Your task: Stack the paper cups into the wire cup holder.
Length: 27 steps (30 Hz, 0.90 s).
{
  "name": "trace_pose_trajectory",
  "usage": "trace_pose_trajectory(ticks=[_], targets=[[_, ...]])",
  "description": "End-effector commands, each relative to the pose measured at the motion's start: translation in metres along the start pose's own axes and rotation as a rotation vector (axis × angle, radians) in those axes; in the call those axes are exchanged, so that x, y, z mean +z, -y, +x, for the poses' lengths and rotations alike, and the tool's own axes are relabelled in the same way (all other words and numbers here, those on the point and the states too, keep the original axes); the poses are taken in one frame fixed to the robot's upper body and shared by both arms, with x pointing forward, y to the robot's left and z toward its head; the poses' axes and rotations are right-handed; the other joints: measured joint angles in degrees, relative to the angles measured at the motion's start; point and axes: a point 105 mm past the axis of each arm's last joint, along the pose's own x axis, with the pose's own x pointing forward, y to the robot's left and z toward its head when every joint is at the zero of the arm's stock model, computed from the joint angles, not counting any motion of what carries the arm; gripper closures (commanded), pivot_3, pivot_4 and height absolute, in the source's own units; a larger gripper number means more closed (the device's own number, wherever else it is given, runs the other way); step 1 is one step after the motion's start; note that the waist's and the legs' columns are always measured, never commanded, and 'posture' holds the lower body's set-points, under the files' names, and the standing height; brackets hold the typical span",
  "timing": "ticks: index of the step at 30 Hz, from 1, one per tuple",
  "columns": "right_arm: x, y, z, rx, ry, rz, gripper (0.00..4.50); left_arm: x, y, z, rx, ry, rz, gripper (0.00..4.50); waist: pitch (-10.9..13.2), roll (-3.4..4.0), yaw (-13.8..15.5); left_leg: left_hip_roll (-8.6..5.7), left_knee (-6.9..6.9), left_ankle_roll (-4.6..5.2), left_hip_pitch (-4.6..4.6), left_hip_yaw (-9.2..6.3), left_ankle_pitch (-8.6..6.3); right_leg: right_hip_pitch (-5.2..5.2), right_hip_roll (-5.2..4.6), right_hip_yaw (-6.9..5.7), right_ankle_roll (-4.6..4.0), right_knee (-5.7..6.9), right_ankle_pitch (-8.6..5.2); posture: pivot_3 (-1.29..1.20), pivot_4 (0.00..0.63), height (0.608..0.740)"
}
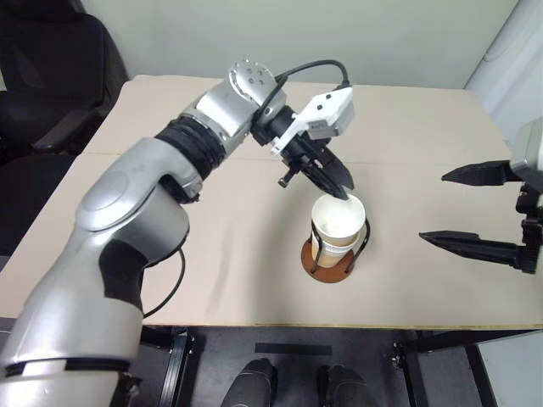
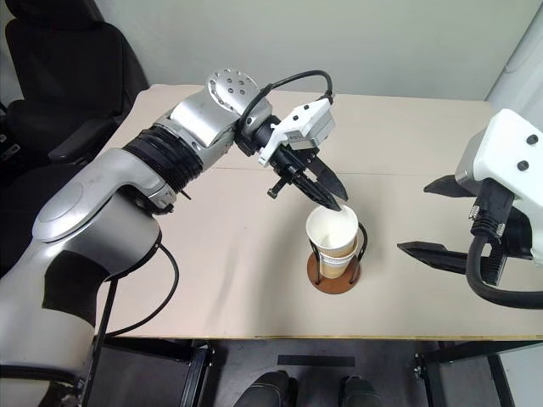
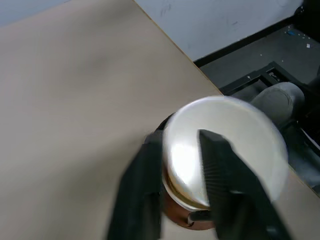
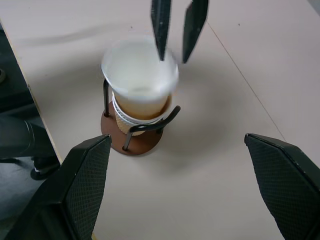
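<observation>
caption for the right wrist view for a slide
Left gripper straddling the rim of the top cup stacked in the wire holder.

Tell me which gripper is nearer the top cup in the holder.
Left. The left gripper straddles the rim of the top cup in the holder, one finger inside. The right gripper hangs open off to the side, apart from it.

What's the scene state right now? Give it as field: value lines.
top cup: tan paper cup with white rim, nested in the cups below, blurred in the wrist views
holder: wire cup holder with reddish-brown disc base, upright on the table
left gripper: at the top cup's rim, one finger inside, one outside, fingers slightly apart
right gripper: open, empty, apart from the holder
table: beige tabletop
</observation>
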Motion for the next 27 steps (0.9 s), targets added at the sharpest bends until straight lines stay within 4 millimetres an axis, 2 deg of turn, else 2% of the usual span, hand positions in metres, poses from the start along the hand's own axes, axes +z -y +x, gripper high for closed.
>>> trace_pose_trajectory(ticks=[1, 4, 7, 11, 14, 17, 22, 24, 27], targets=[[0.007, 0.005, -0.006, -0.042, 0.021, -0.028, 0.14, 0.009, 0.001, -0.001, -0.018, 0.023, 0.043, 2.08, 0.0, 0.0, 0.04, 0.01, 0.01, 0.0, -0.01, -0.02, 0.0, 0.0, -0.02, 0.02, 0.0, 0.0, 0.0, 0.0, 0.15, 0.74], [0.006, 0.006, -0.004, -0.042, 0.025, -0.028, 0.14, 0.013, -0.001, -0.005, 0.003, 0.06, 0.03, 1.04, 0.0, 0.0, 0.05, 0.0, 0.02, 0.0, -0.02, 0.0, 0.0, 0.0, -0.04, 0.03, 0.01, -0.01, 0.0, 0.0, 0.15, 0.74], [0.006, 0.012, -0.001, -0.053, 0.05, -0.032, 0.14, 0.026, -0.009, -0.019, 0.078, 0.188, 0.0, 0.05, 0.0, 0.0, 0.04, 0.01, 0.02, 0.0, -0.01, 0.02, 0.0, 0.0, -0.02, 0.03, 0.02, 0.0, 0.0, 0.0, 0.15, 0.74], [0.003, 0.02, 0.006, -0.074, 0.088, -0.02, 0.14, 0.029, -0.014, -0.049, 0.206, 0.319, -0.049, 0.05, -0.01, -0.01, -0.04, 0.02, 0.02, 0.01, 0.04, 0.07, 0.0, 0.0, 0.02, 0.04, 0.03, 0.02, 0.0, 0.0, 0.15, 0.74], [-0.005, 0.03, 0.013, -0.102, 0.12, 0.02, 0.14, 0.015, -0.014, -0.077, 0.338, 0.388, -0.091, 0.05, -0.05, -0.01, -0.22, 0.02, 0.02, 0.01, 0.08, 0.08, 0.0, 0.0, 0.05, 0.05, 0.05, 0.04, 0.0, 0.0, 0.15, 0.74], [-0.016, 0.039, 0.022, -0.124, 0.13, 0.066, 0.14, -0.006, -0.01, -0.1, 0.48, 0.406, -0.151, 0.05, -0.08, 0.02, -0.58, 0.02, 0.04, 0.03, 0.12, 0.12, 0.01, -0.03, 0.12, 0.08, 0.05, 0.08, 0.0, 0.0, 0.15, 0.74], [-0.045, 0.08, 0.044, -0.276, 0.183, 0.241, 0.14, -0.066, 0.002, -0.16, 0.979, 0.397, -0.296, 0.05, -0.12, -0.03, -1.12, 0.04, 0.27, 0.07, 0.13, 0.04, 0.03, 0.0, 0.15, 0.06, 0.07, 0.11, 0.01, 0.0, 0.15, 0.74], [-0.053, 0.091, 0.05, -0.304, 0.187, 0.284, 0.14, -0.079, 0.012, -0.181, 1.128, 0.384, -0.328, 0.05, -0.11, -0.01, -1.18, 0.03, 0.38, 0.11, 0.11, 0.02, 0.05, -0.03, 0.13, 0.03, 0.1, 0.16, 0.04, 0.0, 0.15, 0.74], [-0.058, 0.093, 0.06, -0.285, 0.166, 0.289, 0.14, -0.093, 0.03, -0.207, 1.3, 0.331, -0.354, 0.05, -0.11, -0.01, -1.04, 0.02, 0.4, 0.13, 0.11, -0.02, 0.06, -0.03, 0.13, -0.01, 0.06, 0.17, 0.06, 0.0, 0.15, 0.74]])
